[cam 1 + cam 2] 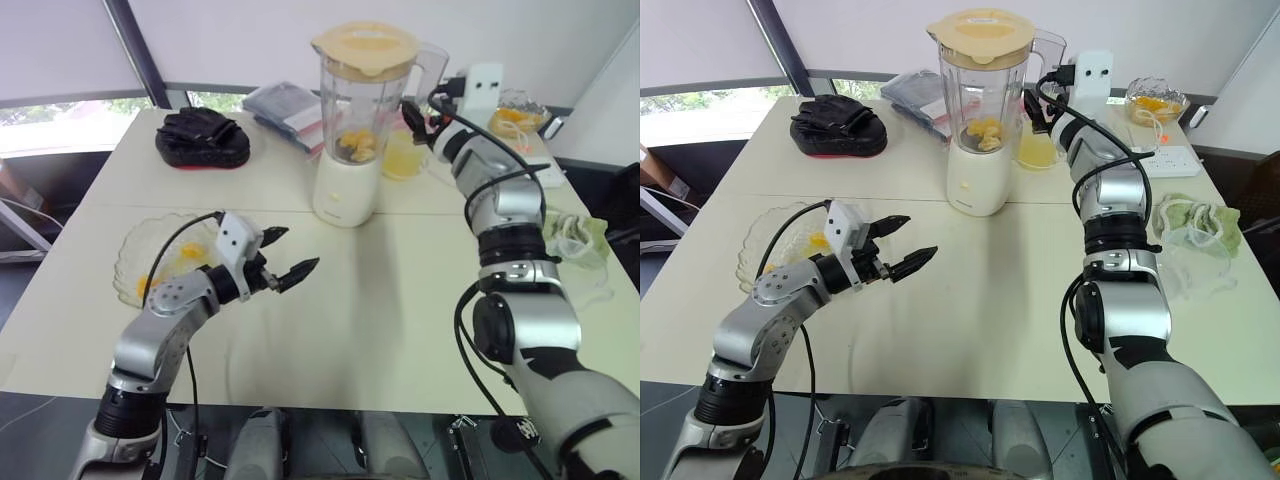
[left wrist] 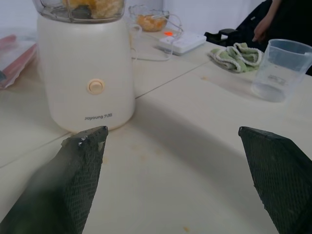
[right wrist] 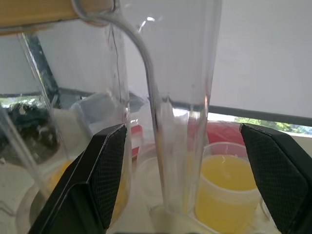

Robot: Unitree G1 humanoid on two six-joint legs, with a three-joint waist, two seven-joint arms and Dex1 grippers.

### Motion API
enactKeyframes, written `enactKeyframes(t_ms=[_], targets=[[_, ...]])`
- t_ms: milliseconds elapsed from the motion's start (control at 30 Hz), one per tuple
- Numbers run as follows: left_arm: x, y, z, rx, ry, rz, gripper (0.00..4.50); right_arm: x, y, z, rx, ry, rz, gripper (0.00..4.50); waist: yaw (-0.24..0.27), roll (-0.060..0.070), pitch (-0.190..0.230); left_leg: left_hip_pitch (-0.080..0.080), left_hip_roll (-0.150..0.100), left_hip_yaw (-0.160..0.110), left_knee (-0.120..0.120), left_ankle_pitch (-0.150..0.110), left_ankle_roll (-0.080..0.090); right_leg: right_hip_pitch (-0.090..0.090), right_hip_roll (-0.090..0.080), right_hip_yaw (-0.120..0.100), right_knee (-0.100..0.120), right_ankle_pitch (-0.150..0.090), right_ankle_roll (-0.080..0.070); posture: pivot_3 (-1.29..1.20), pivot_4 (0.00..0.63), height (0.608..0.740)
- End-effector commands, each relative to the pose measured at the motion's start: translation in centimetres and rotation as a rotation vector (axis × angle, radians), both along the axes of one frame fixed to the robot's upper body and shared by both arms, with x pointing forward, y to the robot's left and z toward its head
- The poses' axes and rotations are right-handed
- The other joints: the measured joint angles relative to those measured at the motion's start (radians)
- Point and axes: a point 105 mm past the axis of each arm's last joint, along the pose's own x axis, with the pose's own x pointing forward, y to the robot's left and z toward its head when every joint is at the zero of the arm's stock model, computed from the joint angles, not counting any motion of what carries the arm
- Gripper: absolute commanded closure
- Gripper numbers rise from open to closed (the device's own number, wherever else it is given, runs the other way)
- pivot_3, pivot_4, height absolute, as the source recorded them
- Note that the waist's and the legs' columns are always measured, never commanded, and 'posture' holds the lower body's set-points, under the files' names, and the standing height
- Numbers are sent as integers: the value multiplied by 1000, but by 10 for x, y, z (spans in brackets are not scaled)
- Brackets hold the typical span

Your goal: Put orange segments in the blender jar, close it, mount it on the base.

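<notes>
Two black-fingered grippers both stand spread wide. The left gripper [image 1: 298,250] hovers over the cream table [image 1: 380,310] beside a scalloped clear glass dish [image 1: 135,262]. The right gripper [image 3: 190,146] straddles the clear jar handle [image 3: 165,122] without clamping it. The transparent blender jar [image 1: 362,100], holding orange segments [image 1: 358,143] under its pale yellow lid [image 1: 365,45], sits on the cream base [image 1: 345,190].

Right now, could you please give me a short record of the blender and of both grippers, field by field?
mounting: blender jar upright on the base
closure: lid on the jar
contents: orange segments at the jar's bottom
right arm: right gripper open, one finger on either side of the jar's handle
left arm: left gripper open, holding nothing, over the table beside the glass plate
nearby: cup of juice to the right of the base
</notes>
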Motion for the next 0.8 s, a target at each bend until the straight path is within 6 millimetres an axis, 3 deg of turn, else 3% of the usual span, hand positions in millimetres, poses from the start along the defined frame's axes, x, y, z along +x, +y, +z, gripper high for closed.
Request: enactKeyframes(t_ms=[33, 300, 500, 700, 800], targets=[[-3, -3, 6, -6, -32, -22, 0, -14, 4, 16, -12, -69, 23, 645, 1, 0, 0, 0, 0, 0, 0, 0, 0, 0, 0, 0, 0, 0, 0, 0, 150, 740], [-3, 11, 21, -24, -37, -23, 0, -74, -8, -7, -35, -35, 77, 645, 2, 0, 0, 0, 0, 0, 0, 0, 0, 0, 0, 0, 0, 0, 0, 0, 150, 740], [-3, 26, 28, 2, -46, -10, 0, -130, -7, -4, -87, -82, 238, 645, 2, 0, 0, 1, 0, 0, 0, 0, 0, 0, 1, 0, 0, 0, 0, 0, 150, 740], [-2, 38, 44, -35, -62, 33, 0, -177, -26, -15, -122, -17, 334, 645, 5, -2, 0, 1, 1, -1, 0, 0, 0, 1, 1, 0, -1, 0, 0, 0, 150, 740], [1, 40, 50, -51, -70, 45, 0, -189, -36, -21, -130, 25, 348, 645, 6, -2, 0, 1, 0, -1, 1, 0, 0, 2, 1, 0, -1, -1, -1, 0, 150, 740]])
